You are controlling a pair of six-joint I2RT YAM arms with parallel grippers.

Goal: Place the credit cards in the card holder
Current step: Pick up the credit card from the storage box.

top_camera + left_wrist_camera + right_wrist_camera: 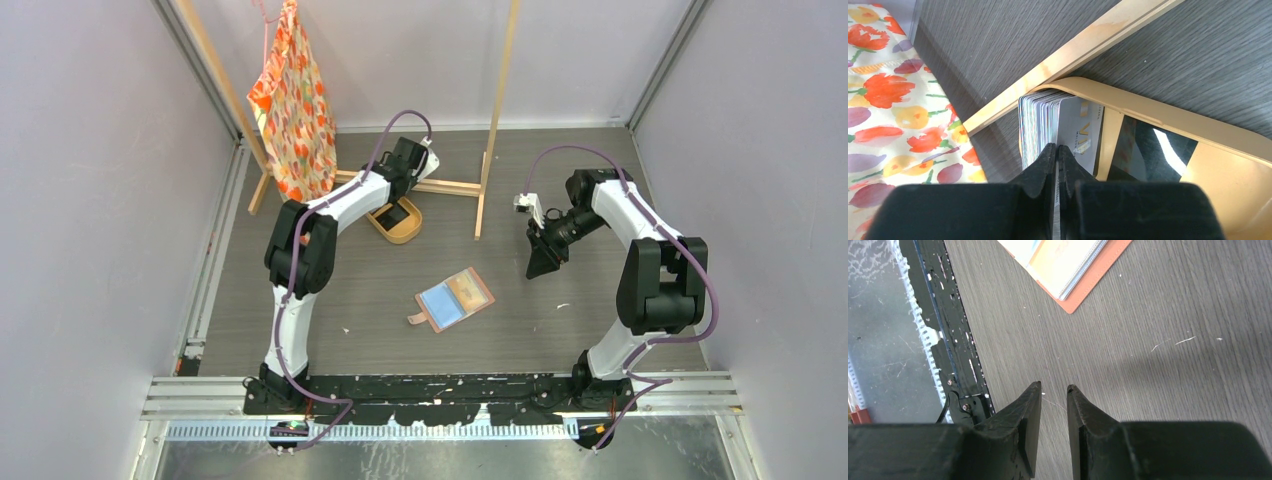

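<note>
Left arm [330, 215] as I hold it: stretched far forward, left gripper [1056, 147] tipped down, fingers pinched on one credit card [1056, 227]. Right arm [650, 270]: elbow folded, right gripper [1054, 390] angled downward, jaws slightly parted, holding nothing.

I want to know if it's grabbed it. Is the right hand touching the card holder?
Apart. The right wrist view shows bare table between the open, empty right hand and the card holder. The top view shows the same gap.
</note>
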